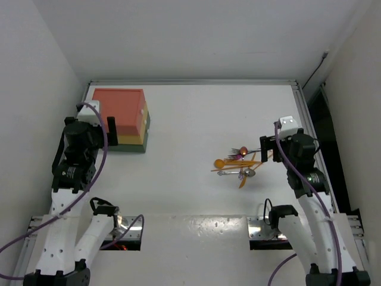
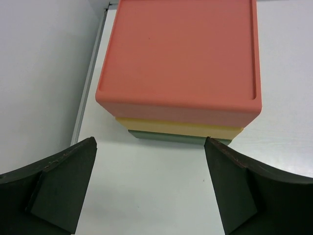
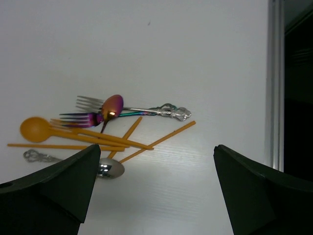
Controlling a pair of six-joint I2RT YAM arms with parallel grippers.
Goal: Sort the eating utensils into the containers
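Note:
A pile of utensils (image 1: 239,165) lies on the table at the right: orange plastic pieces (image 3: 88,138), a purple fork (image 3: 80,119), a purple-gold spoon (image 3: 112,105), a silver fork (image 3: 146,108) and a silver spoon (image 3: 108,168). The stacked drawers (image 1: 122,119), red-orange over yellow over dark green, stand at the far left and also show in the left wrist view (image 2: 183,68). My left gripper (image 2: 149,188) is open and empty, just in front of the drawers. My right gripper (image 3: 156,188) is open and empty, just right of the pile.
A metal rail (image 1: 305,119) runs along the table's right edge, with a dark gap beyond it. A white wall (image 2: 44,73) stands close to the left of the drawers. Bare white table (image 1: 190,119) lies between drawers and utensils.

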